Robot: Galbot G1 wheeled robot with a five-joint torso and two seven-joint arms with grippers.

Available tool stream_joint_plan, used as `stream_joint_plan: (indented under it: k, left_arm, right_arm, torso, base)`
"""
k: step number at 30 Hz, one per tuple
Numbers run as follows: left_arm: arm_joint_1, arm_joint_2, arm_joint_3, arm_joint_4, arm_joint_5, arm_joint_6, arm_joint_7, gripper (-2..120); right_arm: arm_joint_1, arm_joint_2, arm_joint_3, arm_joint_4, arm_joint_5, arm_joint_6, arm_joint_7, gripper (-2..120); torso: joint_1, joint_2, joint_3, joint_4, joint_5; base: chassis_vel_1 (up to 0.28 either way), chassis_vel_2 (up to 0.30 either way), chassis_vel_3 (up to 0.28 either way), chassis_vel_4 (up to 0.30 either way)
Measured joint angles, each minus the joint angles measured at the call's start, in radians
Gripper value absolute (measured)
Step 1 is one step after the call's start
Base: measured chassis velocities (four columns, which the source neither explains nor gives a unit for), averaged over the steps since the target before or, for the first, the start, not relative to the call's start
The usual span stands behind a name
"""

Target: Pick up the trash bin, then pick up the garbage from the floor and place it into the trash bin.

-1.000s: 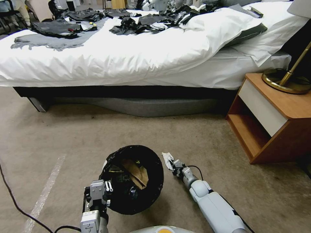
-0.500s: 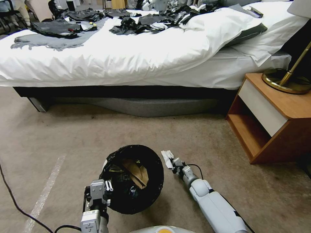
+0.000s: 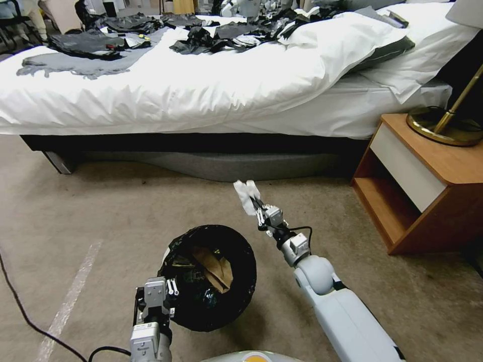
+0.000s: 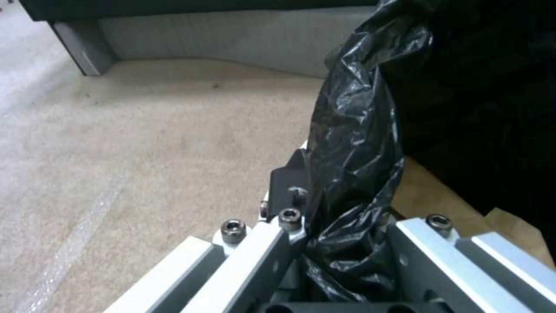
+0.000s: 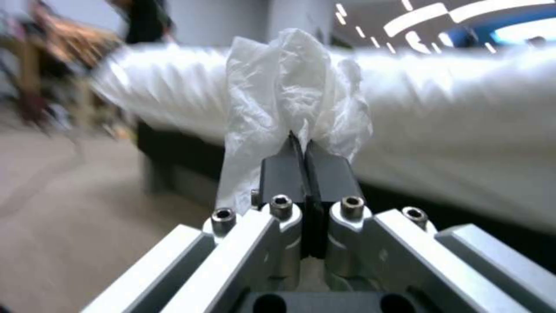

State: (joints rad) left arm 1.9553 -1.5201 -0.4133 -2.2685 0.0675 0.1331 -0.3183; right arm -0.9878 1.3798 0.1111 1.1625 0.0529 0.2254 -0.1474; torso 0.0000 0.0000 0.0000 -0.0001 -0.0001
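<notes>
The trash bin (image 3: 210, 279), lined with a crinkly black bag (image 4: 353, 182), hangs low over the carpet with a brown paper bag (image 3: 214, 269) inside. My left gripper (image 3: 168, 296) is shut on the bin's left rim, its fingers (image 4: 286, 191) pinching the bag. My right gripper (image 3: 255, 207) is raised above and to the right of the bin, shut on a crumpled white tissue (image 3: 246, 195). In the right wrist view the tissue (image 5: 289, 95) bulges out above the closed fingertips (image 5: 281, 174).
A bed with a white duvet (image 3: 201, 85) and dark clothes runs across the back. A wooden nightstand (image 3: 427, 186) with a brass lamp base (image 3: 443, 125) stands at the right. Beige carpet (image 3: 100, 211) lies open to the left, crossed by a black cable (image 3: 20, 306).
My right gripper has risen from the floor with the tissue and now holds it up in the air beside the bin. The left gripper and bin have barely moved.
</notes>
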Motion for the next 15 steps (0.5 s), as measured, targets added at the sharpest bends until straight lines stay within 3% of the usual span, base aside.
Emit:
stream_joint_plan:
  k: [2, 3, 8, 9, 11, 13, 15]
  left_arm:
    - [0.0, 0.0, 0.0, 0.0, 0.0, 0.0, 0.0, 1]
    - [-0.005, -0.001, 0.003, 0.002, 0.001, 0.005, 0.0, 1]
    - [-0.008, -0.002, 0.009, 0.005, 0.003, 0.009, 0.004, 1]
    - [-0.007, -0.001, 0.011, 0.005, -0.004, 0.017, 0.002, 1]
    - [-0.006, -0.001, 0.012, 0.005, -0.007, 0.02, 0.001, 1]
    - [-0.009, 0.0, 0.013, 0.004, -0.009, 0.024, 0.0, 1]
    - [-0.009, 0.0, 0.015, 0.004, -0.012, 0.025, 0.0, 1]
  right_arm:
    - [0.0, 0.0, 0.0, 0.0, 0.0, 0.0, 0.0, 0]
    - [-0.025, -0.012, 0.006, 0.123, 0.015, 0.006, -0.001, 0]
    - [-0.068, -0.035, 0.015, 0.311, 0.042, 0.041, -0.024, 0]
    - [-0.095, -0.051, 0.015, 0.428, 0.082, 0.052, -0.055, 0]
    - [-0.107, -0.06, 0.015, 0.484, 0.104, 0.061, -0.076, 0]
    - [-0.155, -0.088, 0.005, 0.647, 0.157, 0.098, -0.158, 0]
    - [-0.191, -0.11, -0.004, 0.716, 0.171, 0.113, -0.204, 0]
  torso:
    - [0.0, 0.0, 0.0, 0.0, 0.0]
    - [0.0, 0.0, 0.0, 0.0001, 0.0]
    - [0.0, 0.0, 0.0, 0.0001, 0.0001]
    - [0.0, 0.0, 0.0, -0.0002, 0.0005]
    - [0.0, 0.0, 0.0, 0.0003, 0.0]
    - [0.0, 0.0, 0.0, -0.0002, -0.0001]
    - [0.0, 0.0, 0.0, 0.0006, 0.0004]
  base:
    - [0.0, 0.0, 0.0, 0.0]
    - [0.0, 0.0, 0.0, 0.0]
    - [0.0, 0.0, 0.0, 0.0]
    - [0.0, 0.0, 0.0, 0.0]
    - [0.0, 0.0, 0.0, 0.0]
    - [0.0, 0.0, 0.0, 0.0]
    - [0.0, 0.0, 0.0, 0.0]
